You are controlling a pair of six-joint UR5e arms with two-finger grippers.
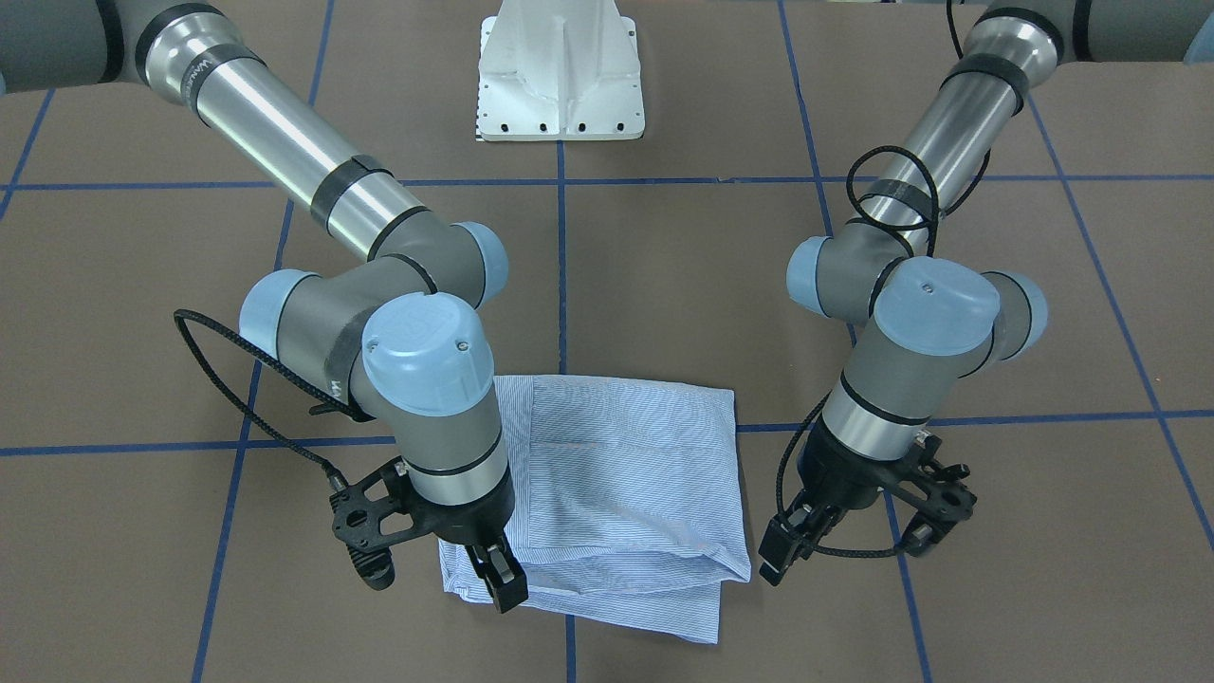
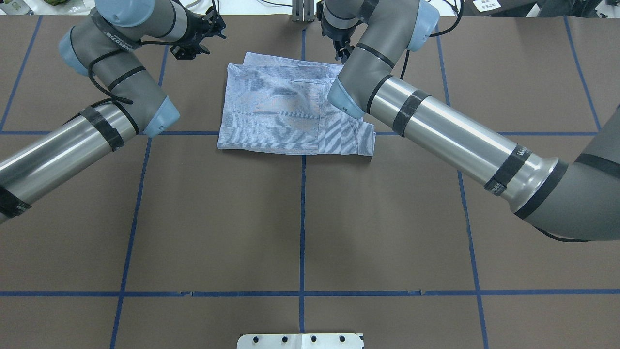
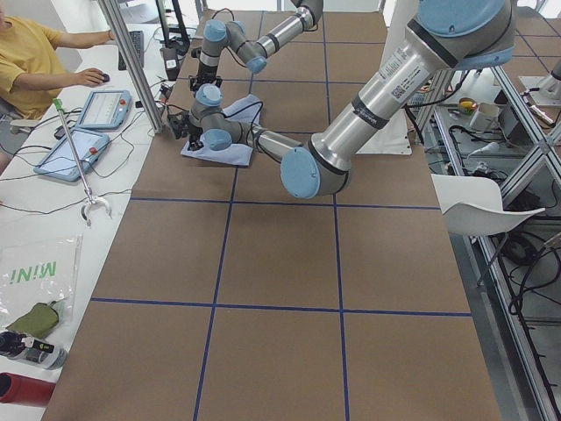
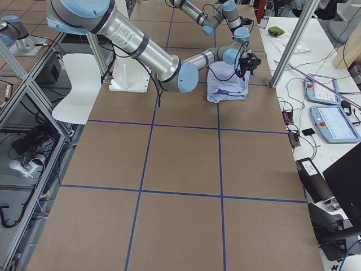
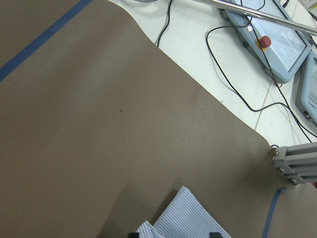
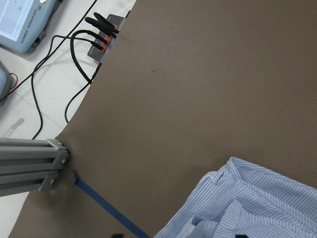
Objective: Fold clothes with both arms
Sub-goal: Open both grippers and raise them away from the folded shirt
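First, by the robot's pedestal (image 2: 300,341), the brown table (image 2: 218,218) is crossed by blue tape lines (image 2: 302,218). Farther out the shirt (image 2: 276,111) lies flat across the centre line, folded to a rough rectangle. At its far edge the right gripper (image 1: 505,579) hangs over the right corner, its jaws spread and holding nothing. The left gripper (image 1: 782,550) stands just beside the left corner, off the cloth, likewise spread. Beyond the table's edge lie a grey pendant (image 5: 277,34) and black cables (image 5: 233,64).
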